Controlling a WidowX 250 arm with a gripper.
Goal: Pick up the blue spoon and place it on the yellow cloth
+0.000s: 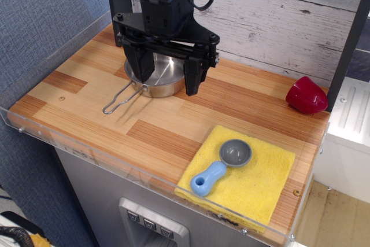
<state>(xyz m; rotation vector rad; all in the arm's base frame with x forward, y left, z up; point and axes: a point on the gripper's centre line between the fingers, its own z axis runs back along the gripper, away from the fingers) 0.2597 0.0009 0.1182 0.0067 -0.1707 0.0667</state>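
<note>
Nearest the camera, the yellow cloth [254, 180] lies flat at the front right corner of the wooden desk [87, 93], just behind the clear plastic guard [115, 169] that runs along the desk's front edge. The blue spoon [222, 165] rests on the cloth's left half, fully released: its light-blue handle points toward the front left corner of the cloth and its round grey bowl faces up, nearer the cloth's centre. Farther back and to the left, a steel pan [159, 76] stands on the desk, its wire handle reaching toward the front left. The gripper [165, 82] hangs above this pan, well apart from the spoon, with the jaws spread wide and nothing between them; one finger is over the pan's left side and the other at its right rim. At the far right, a red object [306, 95] sits near the plank wall [277, 15].
</note>
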